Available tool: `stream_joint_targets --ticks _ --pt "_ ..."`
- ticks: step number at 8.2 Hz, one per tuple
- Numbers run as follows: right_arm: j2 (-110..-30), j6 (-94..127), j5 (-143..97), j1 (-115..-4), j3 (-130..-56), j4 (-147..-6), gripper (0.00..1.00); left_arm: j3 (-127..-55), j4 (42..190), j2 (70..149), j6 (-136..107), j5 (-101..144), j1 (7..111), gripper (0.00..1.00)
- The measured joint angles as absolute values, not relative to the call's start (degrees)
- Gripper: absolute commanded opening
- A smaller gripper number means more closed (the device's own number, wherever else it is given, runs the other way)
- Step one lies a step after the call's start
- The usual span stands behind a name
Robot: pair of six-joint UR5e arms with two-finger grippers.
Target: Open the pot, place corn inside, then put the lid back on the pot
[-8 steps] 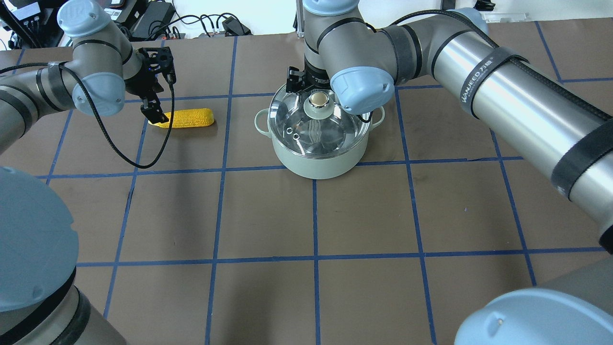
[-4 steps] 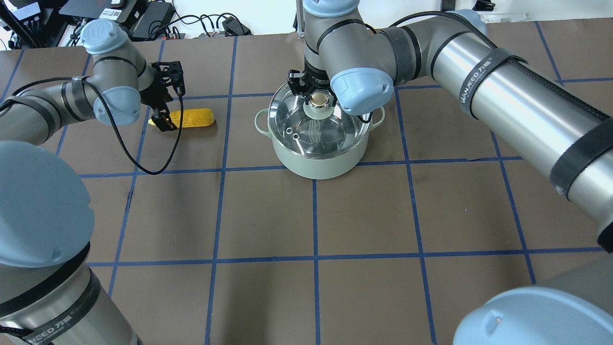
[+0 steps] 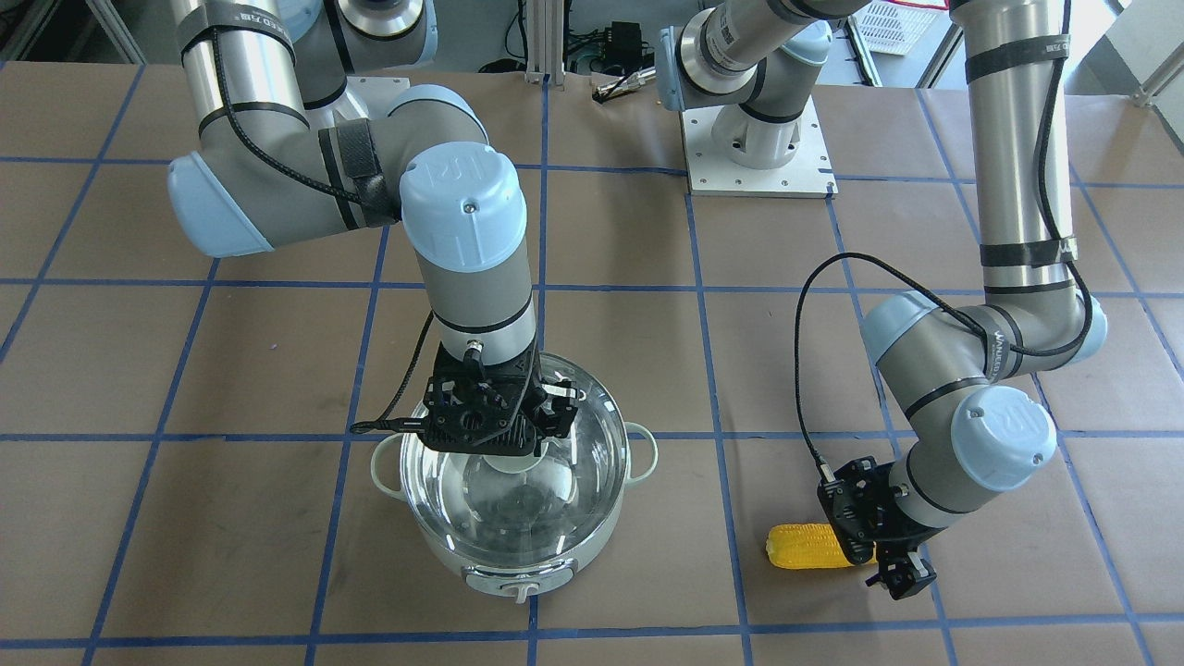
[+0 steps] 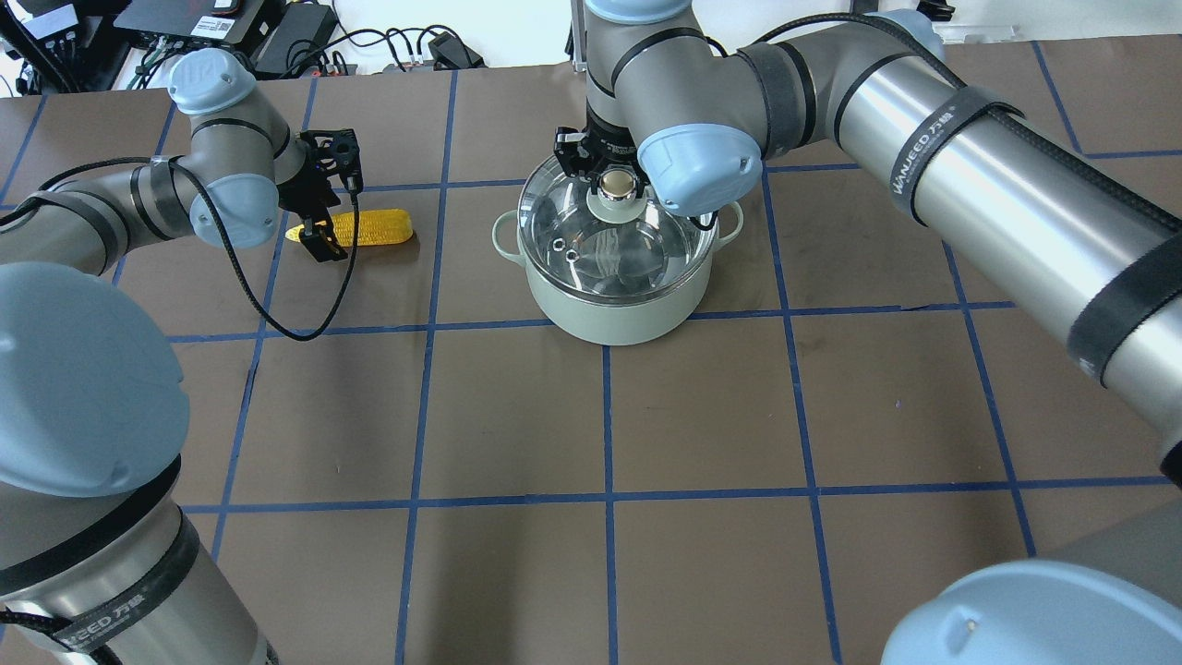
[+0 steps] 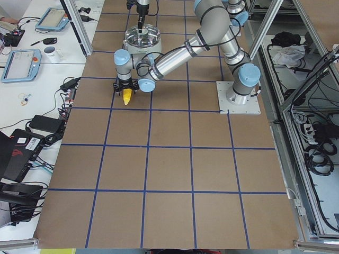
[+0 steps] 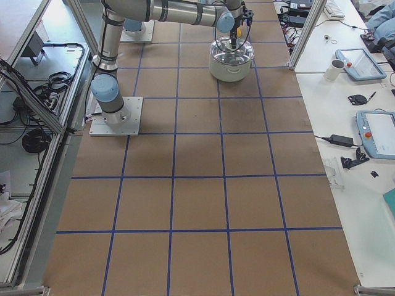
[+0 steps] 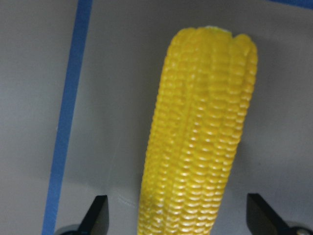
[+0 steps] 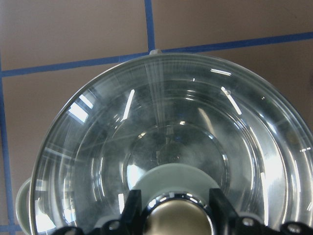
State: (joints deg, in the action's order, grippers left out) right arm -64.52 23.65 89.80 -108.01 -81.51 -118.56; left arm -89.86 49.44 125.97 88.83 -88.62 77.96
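Observation:
The pale mint pot [image 4: 609, 309] stands at the table's centre back in the top view. The clear glass lid [image 4: 637, 254] covers it. My right gripper [image 4: 615, 177] is shut on the lid's knob [image 4: 617, 185], and the wrist view shows its fingers [image 8: 132, 205] pressed on both sides of the cap. The yellow corn [image 4: 374, 226] lies on the table left of the pot. My left gripper [image 4: 321, 231] is open, low over the corn's pointed end, and its fingertips [image 7: 100, 215] stand clear either side of the corn [image 7: 200, 137].
Cables and electronics [image 4: 305, 37] lie beyond the table's far edge. The left arm's base plate [image 3: 758, 139] sits behind the work area. Blue tape lines grid the brown table [image 4: 600, 416]. A side desk with tablets [image 5: 21, 58] runs along the table.
My left gripper moved right and down to straddle the corn's end. My right gripper closed on the lid's knob, and the lid shifted slightly.

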Motion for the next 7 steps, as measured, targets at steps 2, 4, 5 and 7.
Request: stream_joint_targets --ticks 2,4,5,7 --pt "-67.25 22.57 89.75 -107.61 -80.93 -117.68 0.16 -89.84 49.49 126.43 89.04 -87.64 77.96 0.00" --pt "-72.67 17.40 89.67 -105.27 -80.90 -111.65 0.14 -89.72 49.73 125.97 89.27 -88.71 77.96 0.00" --pt "-76.03 13.87 89.44 -102.84 -81.08 -107.17 0.13 -89.60 49.85 125.54 89.32 -89.26 77.96 0.00" --pt "-82.55 3.77 89.16 -96.99 -81.73 -97.25 0.11 -89.35 51.26 123.49 89.39 -89.79 78.16 0.00"
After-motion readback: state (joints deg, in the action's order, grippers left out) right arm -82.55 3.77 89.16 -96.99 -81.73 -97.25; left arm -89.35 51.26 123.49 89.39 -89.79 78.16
